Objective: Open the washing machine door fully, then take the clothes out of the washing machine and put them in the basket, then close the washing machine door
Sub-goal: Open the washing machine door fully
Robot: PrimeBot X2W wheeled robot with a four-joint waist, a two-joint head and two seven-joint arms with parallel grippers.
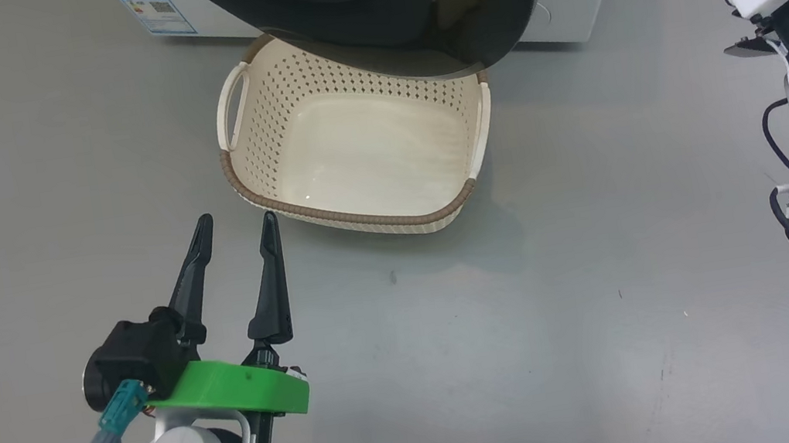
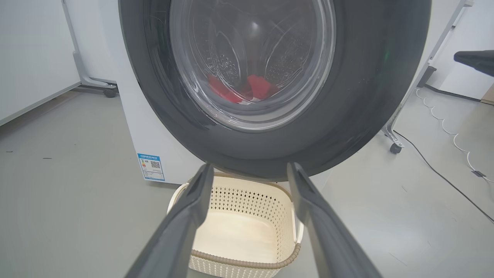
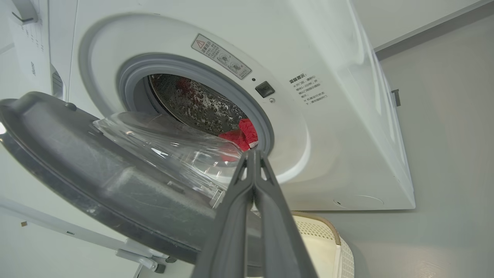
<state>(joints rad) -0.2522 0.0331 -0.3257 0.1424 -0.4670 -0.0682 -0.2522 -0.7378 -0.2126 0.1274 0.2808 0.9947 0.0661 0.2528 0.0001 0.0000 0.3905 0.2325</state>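
Two pincers are in play. The left pincer (image 1: 237, 217) is held high above the grey floor (image 1: 7, 193), its fingers spread wide with nothing between them, pointing toward the basket (image 1: 363, 220) and well short of its near rim. The right pincer (image 3: 252, 153) has its fingers pressed flat together, gripping nothing. In the right wrist view its tips lie in front of the drum mouth, just beside the edge of the glass bowl, and whether they touch that bowl I cannot tell.

The washing machine door (image 3: 96, 170) stands partly swung out from the washing machine (image 3: 339, 127), with the grey rubber ring (image 3: 131, 73) exposed behind it. The clothes (image 3: 237, 137) lie low inside the speckled drum, a red heap with a bit of white trim. In the left wrist view they show through the door's glass.

The basket stands upright on the floor in front of the machine. In the head view its far rim is tucked under the overhanging door, near the blue sticker (image 1: 155, 8).
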